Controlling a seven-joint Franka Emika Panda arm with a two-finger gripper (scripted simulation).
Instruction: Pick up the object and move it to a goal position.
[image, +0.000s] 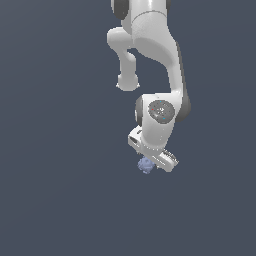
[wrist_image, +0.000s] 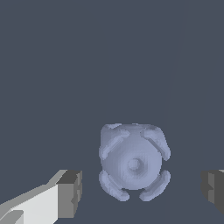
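Gripper fingers are standing spread apart in the wrist view, with the pale periwinkle knobbly object lying between them, touching neither. In the exterior view the object is sitting just beside the white hand.

Flat, even light is falling on a dim slate backdrop; no cast shadows or glare are showing, and edges are looking coarse and slightly soft.
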